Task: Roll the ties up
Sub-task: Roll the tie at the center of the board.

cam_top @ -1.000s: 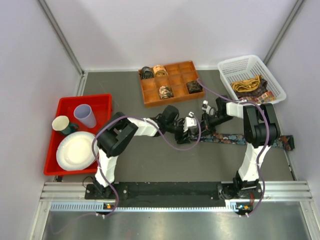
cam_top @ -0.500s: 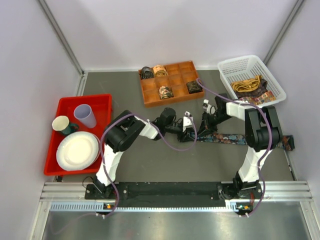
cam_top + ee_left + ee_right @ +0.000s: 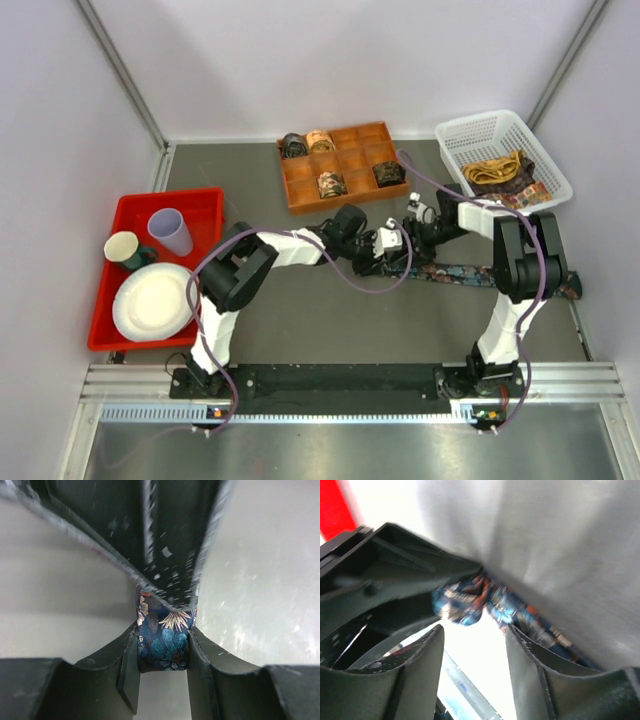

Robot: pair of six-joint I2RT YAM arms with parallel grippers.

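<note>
Currently left gripper clamps the tie, right gripper apart; fabric likely limp and slippery, so pinch it across its width.

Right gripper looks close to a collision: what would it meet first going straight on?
Probably the rolled end of the tie, pinched in the left gripper just ahead of the open right gripper; depth is unclear.

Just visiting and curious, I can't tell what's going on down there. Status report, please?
Left gripper shut on the tie. Right gripper open, close beside it. Tie's tail flat on table. Purple cable loops nearby.
</note>
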